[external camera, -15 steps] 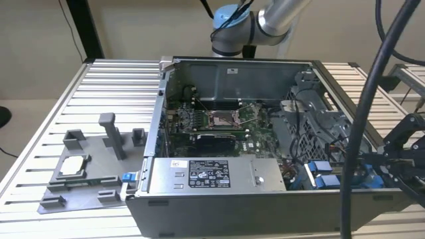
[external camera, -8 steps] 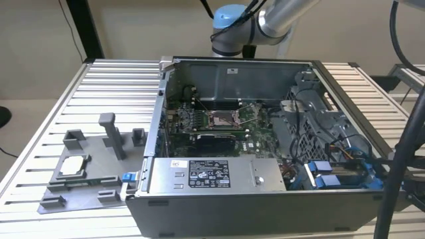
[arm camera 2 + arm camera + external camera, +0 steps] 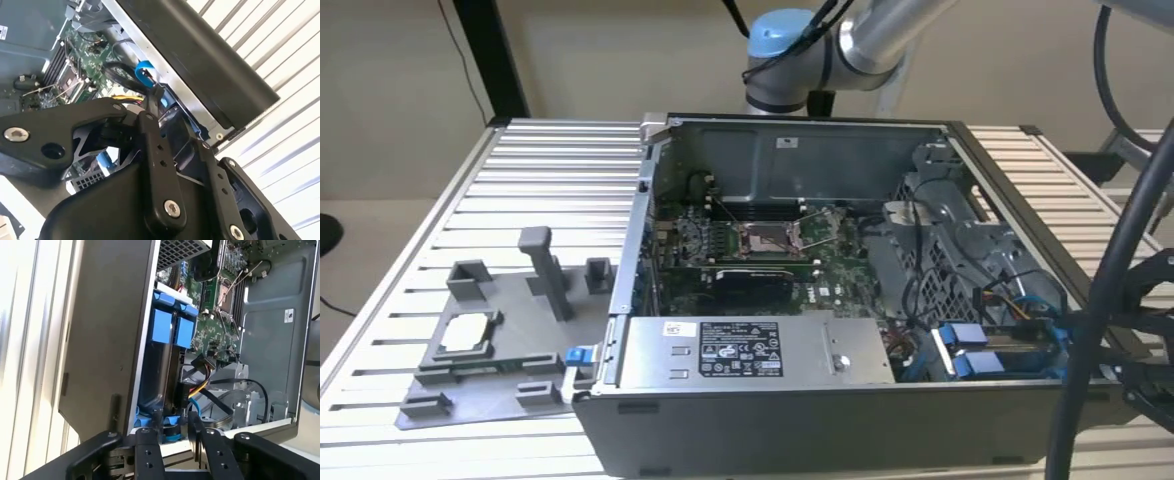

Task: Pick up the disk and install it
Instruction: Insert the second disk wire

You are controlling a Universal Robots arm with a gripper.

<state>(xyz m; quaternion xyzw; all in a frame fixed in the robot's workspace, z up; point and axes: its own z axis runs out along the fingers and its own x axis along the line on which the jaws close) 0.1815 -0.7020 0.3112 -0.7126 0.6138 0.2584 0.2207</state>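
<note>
First wrist view: rectangular silver metal disk (image 3: 159, 365), blue plastic bracket around it, sits slotted in the open grey computer case (image 3: 761, 160), near corner, exterior view's right. Black gripper (image 3: 170, 427) hangs just beside its end; its fingers are apart, but its grip cannot be told.

Exterior view overlooks computer case (image 3: 854, 430); wrist views close inside

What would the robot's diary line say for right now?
claw: at disk bracket ends | disk: inside case corner | case: open, on table
</note>
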